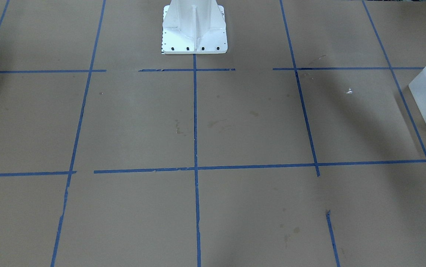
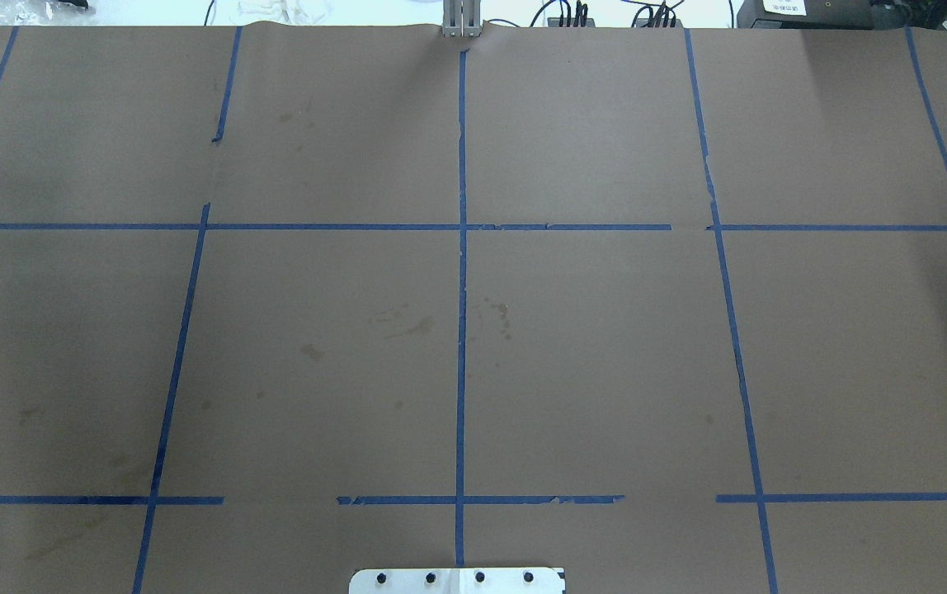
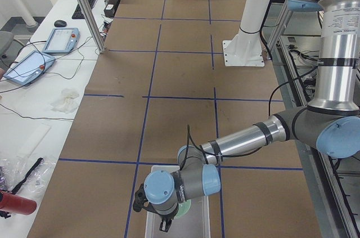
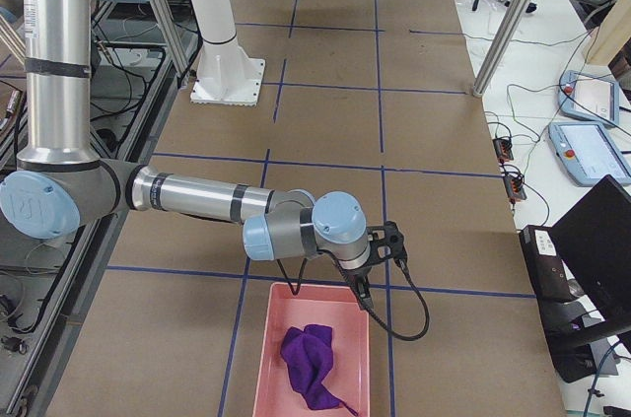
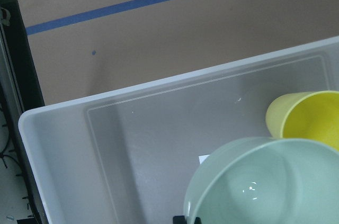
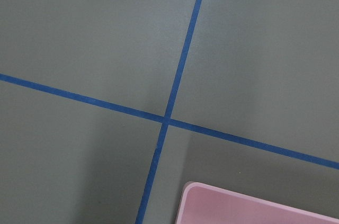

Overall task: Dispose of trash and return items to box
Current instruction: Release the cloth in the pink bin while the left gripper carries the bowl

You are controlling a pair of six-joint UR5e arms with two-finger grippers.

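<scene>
Hovering over box point(image 5: 53, 155) — left end effector point(image 3: 163, 224), grip closed on bowl, yellow cup point(image 5: 310, 118) by the wall, beside bowl point(image 5: 249, 187).

- A robotics lab, by the look of it: the left arm point(image 3: 336, 58) and the right arm point(image 4: 59, 72), silver tubes with blue joint caps, rise by a white pedestal base point(image 1: 194, 29).
- The table point(image 2: 605, 346) wears brown paper gridded with blue tape point(image 2: 462, 330).
- Teach pendants point(image 3: 62, 39) and a mouse point(image 3: 60, 23) lie on the side bench point(image 3: 34, 131).
- Aluminium frame posts point(image 3: 84, 7) stand at the table's edge.
- Cables point(image 2: 560, 11) bunch beyond it.
</scene>
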